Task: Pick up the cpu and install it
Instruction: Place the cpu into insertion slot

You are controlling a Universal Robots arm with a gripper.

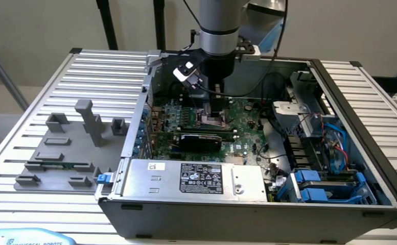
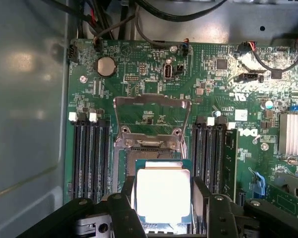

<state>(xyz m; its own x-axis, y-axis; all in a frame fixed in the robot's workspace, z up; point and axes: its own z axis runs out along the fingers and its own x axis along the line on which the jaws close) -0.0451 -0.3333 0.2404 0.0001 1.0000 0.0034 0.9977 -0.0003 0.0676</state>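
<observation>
The cpu (image 2: 163,196), a flat square chip with a bright silver top, sits between my gripper's (image 2: 163,188) two black fingers (image 2: 127,191), which press against its two opposite sides. It hovers level right over the open socket (image 2: 154,162) on the green motherboard (image 2: 139,74). The socket's metal load plate (image 2: 151,116) is flipped up just beyond it. In the exterior view the arm reaches straight down into the open computer case (image 1: 362,117), and the gripper (image 1: 213,113) is low over the board's middle.
Black memory slots (image 2: 92,153) flank the socket on both sides. A finned heat sink (image 2: 293,134) and cables lie nearby. The power supply (image 1: 194,178) fills the case's near side. A grey fixture plate (image 1: 38,176) with blocks and a green memory stick (image 1: 62,166) lies at the exterior view's left.
</observation>
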